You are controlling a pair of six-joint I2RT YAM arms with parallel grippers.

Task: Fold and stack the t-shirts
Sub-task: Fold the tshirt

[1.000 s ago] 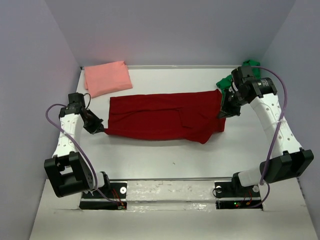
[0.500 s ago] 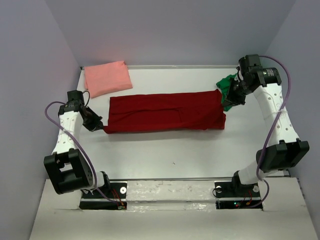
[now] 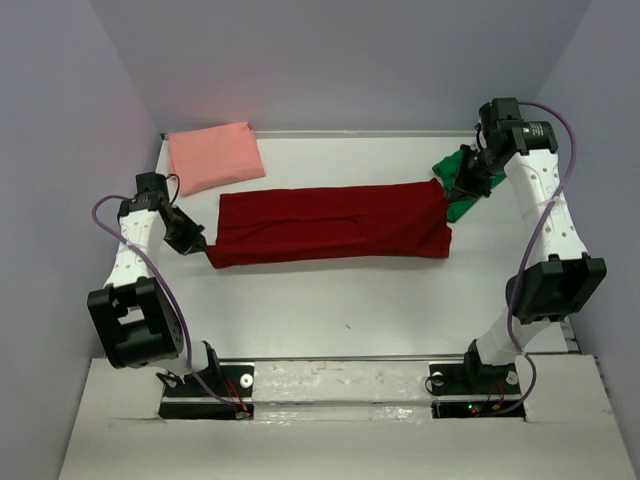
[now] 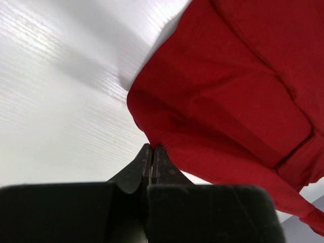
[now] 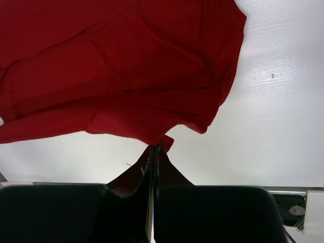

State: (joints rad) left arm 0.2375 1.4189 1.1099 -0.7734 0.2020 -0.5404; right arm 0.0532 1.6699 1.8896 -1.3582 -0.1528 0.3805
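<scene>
The dark red t-shirt (image 3: 330, 224) lies stretched as a long band across the middle of the table. My left gripper (image 3: 200, 245) is shut on its left end, seen up close in the left wrist view (image 4: 152, 148). My right gripper (image 3: 447, 192) is shut on its right end (image 5: 158, 144), and the cloth (image 5: 116, 66) spreads out beyond the tips. The salmon pink t-shirt (image 3: 213, 156) lies folded at the far left corner. The bright green t-shirt (image 3: 467, 180) is bunched at the far right, partly hidden by my right arm.
Grey walls close in the white table (image 3: 330, 300) at the back and both sides. Both arm bases (image 3: 345, 385) sit on a rail at the near edge.
My right gripper has moved away to the far right, pulling the red t-shirt out of its loose fold into a straight taut band. My left gripper has shifted slightly back, still gripping.
</scene>
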